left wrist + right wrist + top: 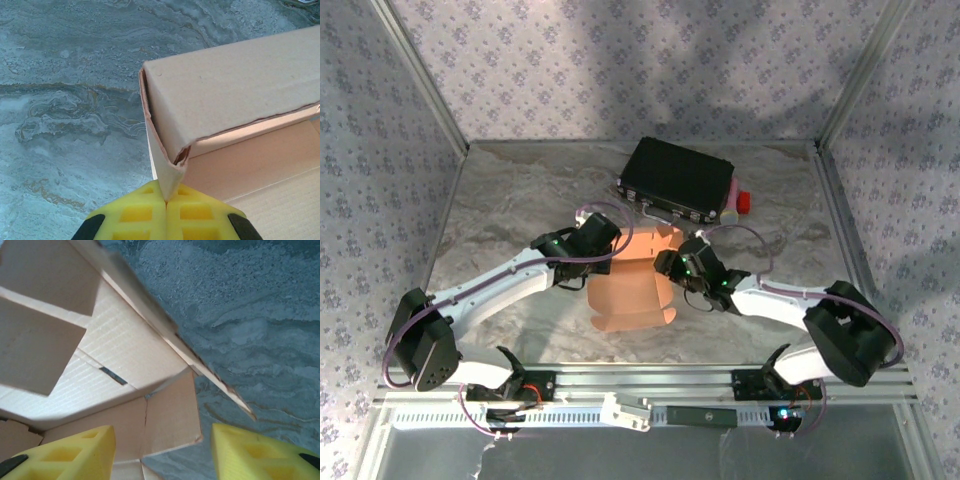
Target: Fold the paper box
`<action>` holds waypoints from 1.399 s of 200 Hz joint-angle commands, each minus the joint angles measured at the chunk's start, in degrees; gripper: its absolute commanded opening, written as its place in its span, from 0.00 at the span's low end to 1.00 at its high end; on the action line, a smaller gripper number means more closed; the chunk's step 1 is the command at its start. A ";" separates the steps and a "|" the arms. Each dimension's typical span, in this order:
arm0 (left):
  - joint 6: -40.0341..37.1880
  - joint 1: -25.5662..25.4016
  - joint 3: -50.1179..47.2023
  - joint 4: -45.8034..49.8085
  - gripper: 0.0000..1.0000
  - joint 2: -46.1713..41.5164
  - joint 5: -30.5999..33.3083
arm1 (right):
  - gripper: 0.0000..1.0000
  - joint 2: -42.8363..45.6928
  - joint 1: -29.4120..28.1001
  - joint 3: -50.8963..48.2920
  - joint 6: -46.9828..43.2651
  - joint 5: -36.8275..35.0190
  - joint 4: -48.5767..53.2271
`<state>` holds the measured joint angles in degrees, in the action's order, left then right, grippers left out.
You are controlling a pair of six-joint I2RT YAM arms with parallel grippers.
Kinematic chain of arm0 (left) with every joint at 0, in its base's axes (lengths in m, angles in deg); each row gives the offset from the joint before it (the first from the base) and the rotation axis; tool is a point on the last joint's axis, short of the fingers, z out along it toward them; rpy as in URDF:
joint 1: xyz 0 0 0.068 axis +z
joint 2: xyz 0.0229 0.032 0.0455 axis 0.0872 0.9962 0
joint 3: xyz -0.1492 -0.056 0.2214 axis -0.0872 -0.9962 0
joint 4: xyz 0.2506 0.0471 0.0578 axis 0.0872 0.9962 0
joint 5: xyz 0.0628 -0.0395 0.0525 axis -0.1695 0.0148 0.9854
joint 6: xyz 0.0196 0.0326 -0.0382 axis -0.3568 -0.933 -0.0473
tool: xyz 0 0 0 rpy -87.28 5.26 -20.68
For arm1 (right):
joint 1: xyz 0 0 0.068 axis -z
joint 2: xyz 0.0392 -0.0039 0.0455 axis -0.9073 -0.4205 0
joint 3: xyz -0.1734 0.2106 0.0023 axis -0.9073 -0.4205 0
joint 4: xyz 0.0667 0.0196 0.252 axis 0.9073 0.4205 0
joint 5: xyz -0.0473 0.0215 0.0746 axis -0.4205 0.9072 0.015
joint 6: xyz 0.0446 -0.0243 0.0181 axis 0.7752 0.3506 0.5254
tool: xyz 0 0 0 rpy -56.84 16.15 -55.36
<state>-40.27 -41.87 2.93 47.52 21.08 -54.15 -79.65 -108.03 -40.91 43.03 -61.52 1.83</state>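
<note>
Paper box (630, 295) sits in the middle of the worktop (510, 200). It is half made, with some walls up and its flaps loose. A black case (678, 180) lies just past it at 12 o'clock.

The left jaws are at the box's 9 o'clock side. In the left wrist view the yellow fingers (135, 215) are squeezed tight on a thin corner flap of the box. The right jaws are at the box's 3 o'clock side. In the right wrist view their yellow fingers (65, 450) are wide apart. A side flap sits between them, and they do not seem to press on it.

I think the box is very light and thin. It will bend easily, and it may slide on the smooth worktop if only one side is pushed. A hard squeeze could crease or tear it. The best places to hold look like the flap edges near the fold lines. One side should be held steady while the other side is folded. The box is not closed yet.
</note>
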 commanded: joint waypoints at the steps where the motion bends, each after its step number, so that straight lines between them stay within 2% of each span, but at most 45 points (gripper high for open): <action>1: -0.53 0.16 2.00 0.19 0.00 -1.71 -0.72 | 0.53 -1.49 0.37 2.69 0.14 0.58 -1.98; 109: -0.55 0.17 2.28 0.06 0.00 -1.73 -0.79 | 0.49 -5.24 -1.63 6.36 -1.67 3.22 -2.65; 223: -0.64 0.20 1.38 -0.05 0.00 -1.18 0.08 | 0.46 -8.41 -5.79 11.51 -5.75 1.80 1.36; 252: -1.54 0.45 -0.62 -1.54 0.00 -0.94 1.32 | 0.46 -4.55 -6.84 11.92 -9.95 1.07 3.76; 280: -3.86 2.29 -2.56 -3.39 0.00 -0.04 -0.35 | 0.47 3.43 -6.53 12.24 -16.89 -0.18 9.27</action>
<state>-41.45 -41.36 2.07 46.47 21.08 -54.15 -83.61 -114.76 -30.42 33.83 -59.84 5.94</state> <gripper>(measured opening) 0.046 0.466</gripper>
